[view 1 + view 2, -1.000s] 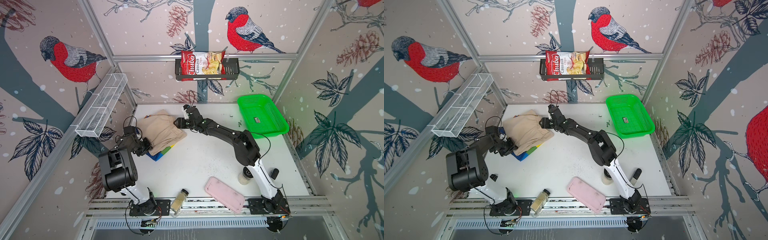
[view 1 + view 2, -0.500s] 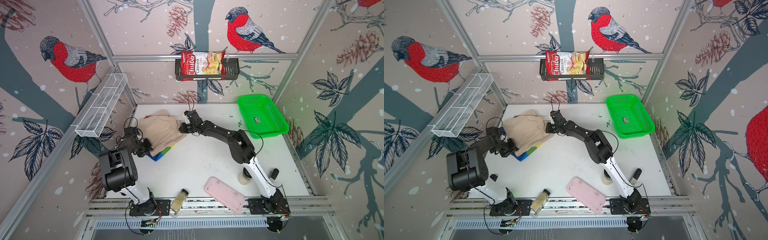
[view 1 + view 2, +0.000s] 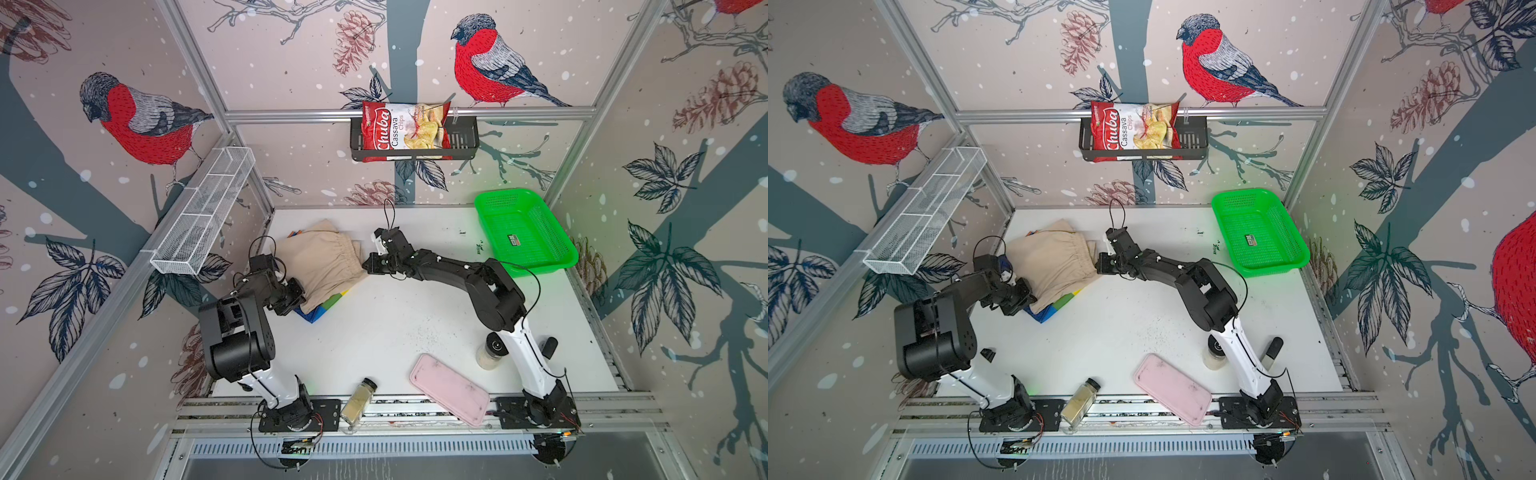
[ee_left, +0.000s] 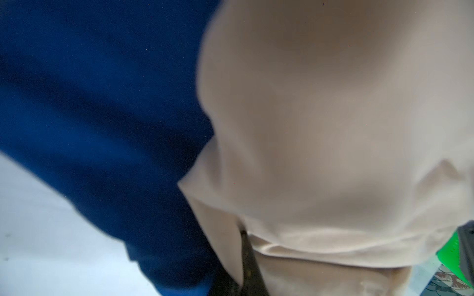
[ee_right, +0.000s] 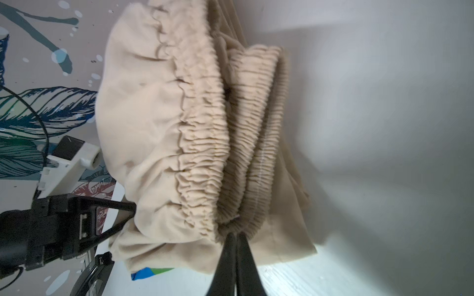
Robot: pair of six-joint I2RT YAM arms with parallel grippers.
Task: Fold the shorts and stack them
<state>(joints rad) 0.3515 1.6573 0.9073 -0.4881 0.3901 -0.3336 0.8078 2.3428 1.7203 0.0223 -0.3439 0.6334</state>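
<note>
A: Status on the table (image 3: 415,320)?
B: Both pairs sit at its back-left part. The beige shorts (image 3: 328,266) lie on top of the rainbow shorts (image 3: 318,311). In both top views only a blue-green corner and a sliver at the far edge show from under them.
A: So stacked already?
B: Roughly, by the look of it. The beige pair is bunched, not cleanly folded, and sits offset from the pair below. This reads as a fold or tidy step on the top pair.
A: Arms?
B: The left gripper (image 3: 296,296) is at the near-left edge of the beige shorts, jaws pressed together. Its wrist view shows beige cloth draped against a finger, so it is likely pinching the hem. The right gripper (image 3: 369,266) is at the opposite side, jaws nearly together, pinching the end of the gathered waistband (image 5: 205,133).
A: Next move?
B: Judgement: both ends are held, so lift together, keep the cloth taut, carry one edge over and lay it square on the rainbow shorts. Beige only, though; the thin pair underneath could drag along.
</note>
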